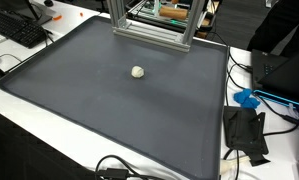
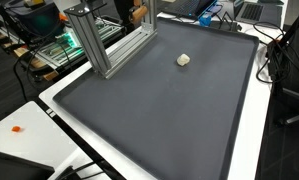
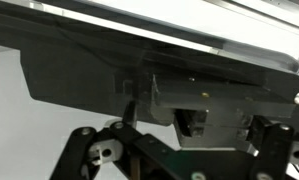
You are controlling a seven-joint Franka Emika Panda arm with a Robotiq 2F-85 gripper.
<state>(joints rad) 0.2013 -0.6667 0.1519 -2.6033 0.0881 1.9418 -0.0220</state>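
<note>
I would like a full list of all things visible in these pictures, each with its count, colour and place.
small lump: one, off-white, on the mat, near the frame.
mat: one, dark grey, covering the white table.
metal frame: one, silver, at the mat's edge.
keyboard: one, black, beside the mat.
plastic item: one, blue, beside the mat.
cables: several, black, at the table's edge.
jaws: one pair, black, bottom of wrist view, open.

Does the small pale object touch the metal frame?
No, the small pale object lies alone on the dark mat, clearly apart from the metal frame.
</note>
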